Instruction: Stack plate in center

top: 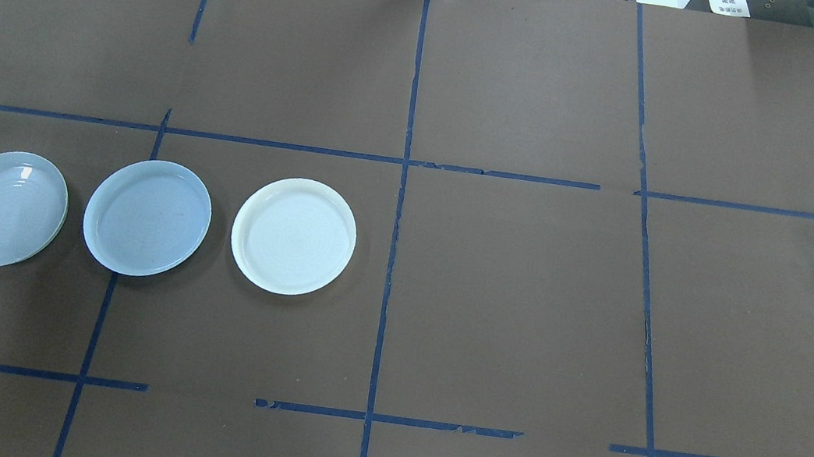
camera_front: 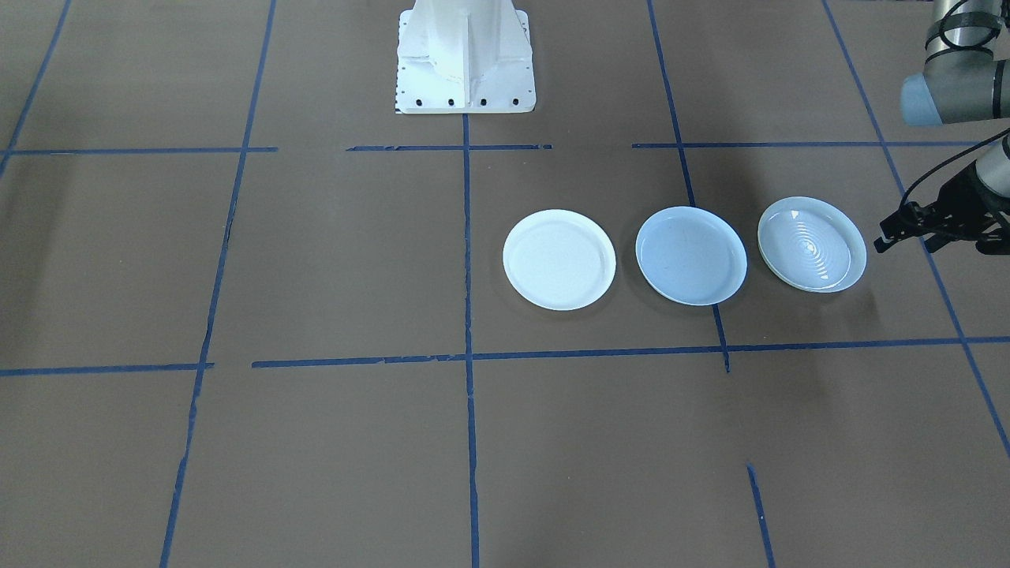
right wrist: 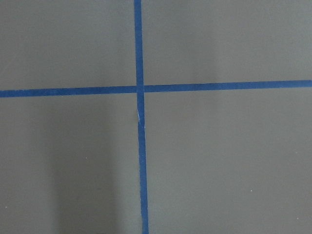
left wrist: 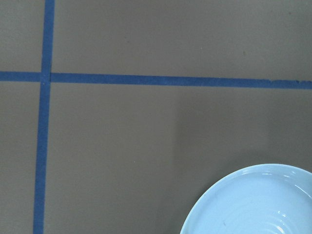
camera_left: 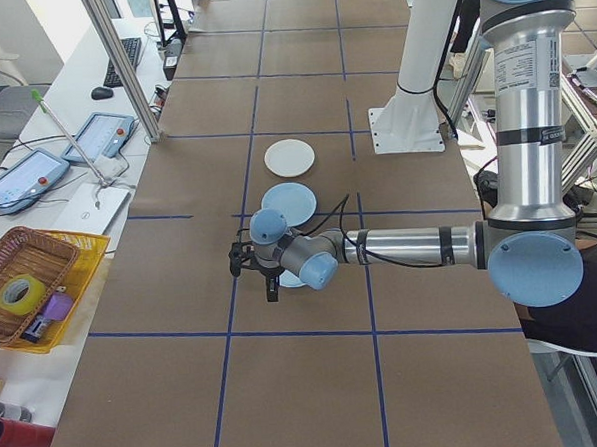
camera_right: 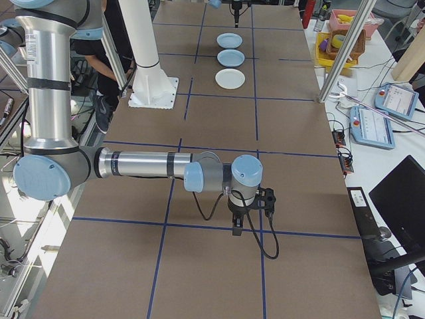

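The smooth pale-blue plate (camera_front: 690, 255) lies between the white plate (camera_front: 559, 259) and the rippled plate (camera_front: 812, 244) on the brown surface (camera_front: 331, 442). The left hand (camera_front: 895, 233) hovers just beside the rippled plate; neither hand's opening can be told.

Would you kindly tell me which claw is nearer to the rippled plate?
The left claw is nearer, just beside the rippled plate. The right claw hangs far down the table, away from all plates.

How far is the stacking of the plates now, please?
Nothing is stacked yet: the rippled plate, pale-blue plate and white plate lie apart in a row. The left claw hangs beside the rippled plate, holding nothing. Both outer plates remain to go on the pale-blue one.
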